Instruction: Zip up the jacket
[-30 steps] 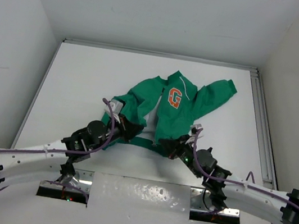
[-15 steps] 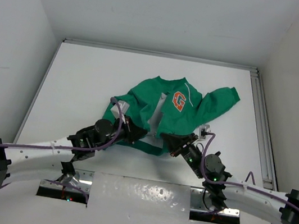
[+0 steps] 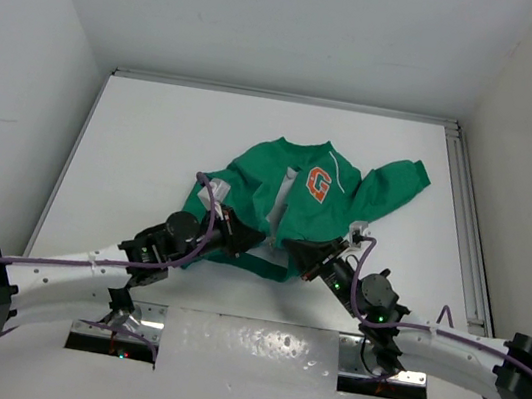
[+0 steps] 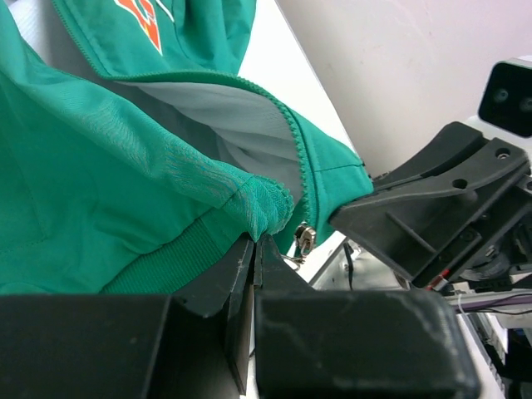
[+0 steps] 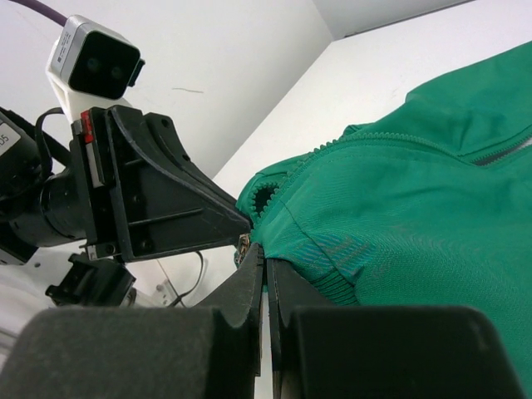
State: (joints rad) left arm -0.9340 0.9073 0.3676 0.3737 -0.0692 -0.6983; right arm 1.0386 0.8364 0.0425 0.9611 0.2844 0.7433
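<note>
Down at the near hem, the left gripper (image 4: 255, 241) has its two fingers pressed tight together on a bunched corner of the jacket (image 4: 125, 166), at the bottom end of the left front edge. A small metal zipper pull (image 4: 304, 238) hangs just right of that pinch, below the row of green zipper teeth (image 4: 291, 141). The right gripper (image 5: 264, 249) is likewise clamped, its fingers closed on the ribbed hem of the other front panel (image 5: 399, 208). The two tools face each other and nearly touch.

From above, the left gripper (image 3: 239, 239) and right gripper (image 3: 297, 257) sit close together at the jacket's near edge, each arm reaching in from its own side. The jacket (image 3: 296, 199) lies crumpled near the middle of the white table (image 3: 155, 131), collar toward the far side. Its front is unzipped, with pale lining (image 3: 281, 200) showing between the panels. The orange letter G (image 3: 318, 184) sits on the right panel, and one sleeve (image 3: 399, 180) stretches to the far right.
</note>
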